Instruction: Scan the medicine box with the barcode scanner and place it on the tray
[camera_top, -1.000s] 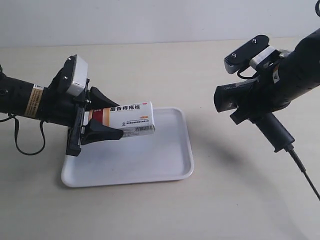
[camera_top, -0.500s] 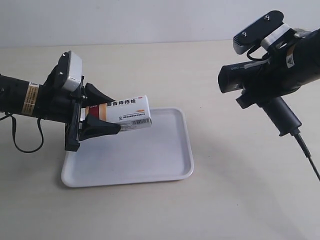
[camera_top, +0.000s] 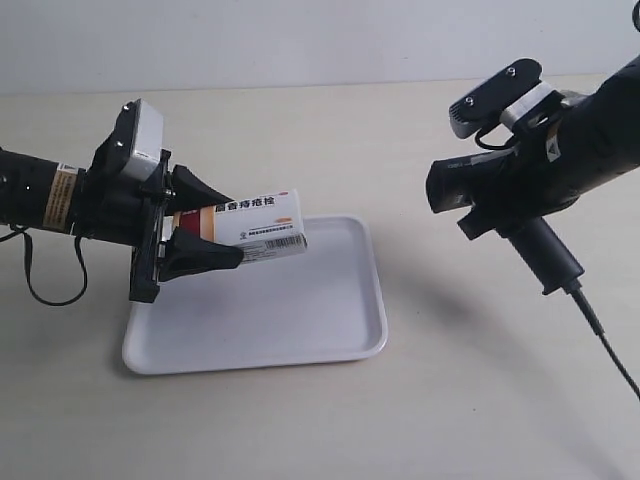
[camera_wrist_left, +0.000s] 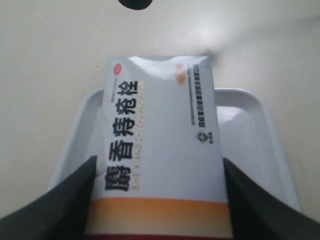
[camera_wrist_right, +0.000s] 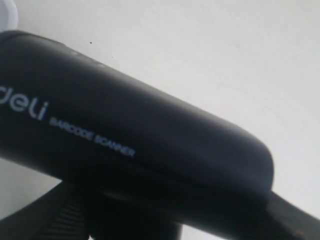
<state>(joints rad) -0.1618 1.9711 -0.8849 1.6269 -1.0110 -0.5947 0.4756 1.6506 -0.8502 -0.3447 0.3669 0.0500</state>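
My left gripper (camera_top: 233, 230) is shut on the medicine box (camera_top: 256, 224), gripping its red and orange end and holding it level above the tray's (camera_top: 300, 320) far left part. In the left wrist view, the box (camera_wrist_left: 160, 145) fills the space between the black fingers (camera_wrist_left: 65, 200), with the tray's rim (camera_wrist_left: 262, 117) beneath it. The barcode scanner (camera_top: 480, 186) hangs in the air to the right of the tray, its head facing the box and its handle (camera_top: 545, 255) slanting down. My right gripper (camera_top: 520, 205) is shut on the scanner (camera_wrist_right: 125, 135), which hides its fingers.
The scanner's black cable (camera_top: 605, 345) trails down to the right over the beige table (camera_top: 450, 400). A loose black cable (camera_top: 35, 285) hangs under the left arm. A white tray corner (camera_wrist_right: 7, 12) shows at the edge of the right wrist view.
The right arm rose with the scanner, then came back down and slightly towards the box. The left gripper lifted the box a little and now holds it almost still.
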